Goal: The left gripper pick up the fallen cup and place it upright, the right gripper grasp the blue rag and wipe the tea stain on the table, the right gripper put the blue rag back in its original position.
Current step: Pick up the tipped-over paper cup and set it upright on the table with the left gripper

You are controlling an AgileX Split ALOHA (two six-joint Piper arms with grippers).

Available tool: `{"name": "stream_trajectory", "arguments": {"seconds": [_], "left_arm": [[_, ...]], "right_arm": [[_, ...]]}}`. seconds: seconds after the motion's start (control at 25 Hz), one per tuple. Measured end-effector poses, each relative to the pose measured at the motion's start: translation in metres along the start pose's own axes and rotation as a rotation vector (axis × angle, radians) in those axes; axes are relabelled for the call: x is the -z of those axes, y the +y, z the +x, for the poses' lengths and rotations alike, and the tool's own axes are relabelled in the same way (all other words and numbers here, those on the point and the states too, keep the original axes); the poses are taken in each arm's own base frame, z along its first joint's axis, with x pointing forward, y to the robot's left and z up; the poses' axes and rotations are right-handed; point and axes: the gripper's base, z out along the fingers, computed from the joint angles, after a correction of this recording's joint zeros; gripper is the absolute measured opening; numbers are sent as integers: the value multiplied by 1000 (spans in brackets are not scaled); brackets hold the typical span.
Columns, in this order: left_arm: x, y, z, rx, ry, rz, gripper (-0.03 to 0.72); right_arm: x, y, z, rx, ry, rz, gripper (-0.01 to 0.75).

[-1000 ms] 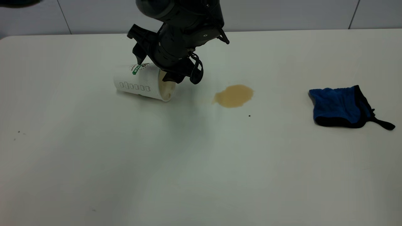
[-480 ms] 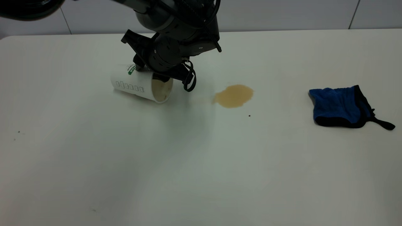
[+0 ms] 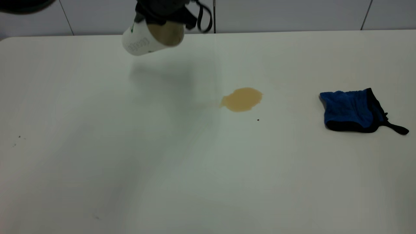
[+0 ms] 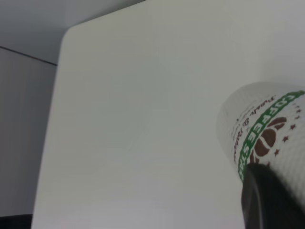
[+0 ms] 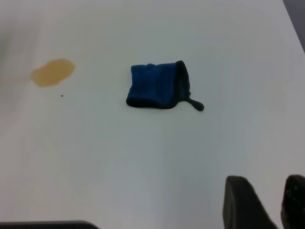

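Observation:
My left gripper [image 3: 162, 14] is shut on the white cup [image 3: 146, 40] and holds it well above the far side of the table [image 3: 208, 175]. The cup is tilted, its cream mouth facing the camera. In the left wrist view one black finger [image 4: 267, 200] presses on the cup [image 4: 267, 119] by its green logo band. The tan tea stain [image 3: 242, 99] lies mid-table. The blue rag [image 3: 352, 110] lies flat at the right. In the right wrist view my right gripper [image 5: 281, 191] is empty, with a narrow gap between its fingers, far from the rag [image 5: 157, 86] and the stain [image 5: 53, 72].
A small dark speck [image 3: 258, 120] lies just in front of the stain. A few tiny specks [image 3: 19, 137] sit near the table's left edge. A grey panelled wall [image 3: 292, 14] runs behind the table's far edge.
My left gripper has lifted the cup off the table, up and slightly away from the camera, and most of it has left the top of the view. The stain and rag have not moved.

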Motion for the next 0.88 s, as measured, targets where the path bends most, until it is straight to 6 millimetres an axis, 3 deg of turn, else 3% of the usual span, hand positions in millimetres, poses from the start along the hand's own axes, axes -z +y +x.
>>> {"name": "stream_trajectory", "arguments": {"seconds": [0.12,0.28,0.6,0.88], "left_arm": [[13,25,-26,3,49,163,6],[4,55,-45,-18,114,387,8],[-55,100,-46,78,279,687,12],[-107,103,-28,145,393,887,30]], "right_arm": [[0,0,0,0,0,0,239],[0,0,0,0,0,0,239],[0,0,0,0,0,0,239],[0,0,0,0,0,0,239]]}}
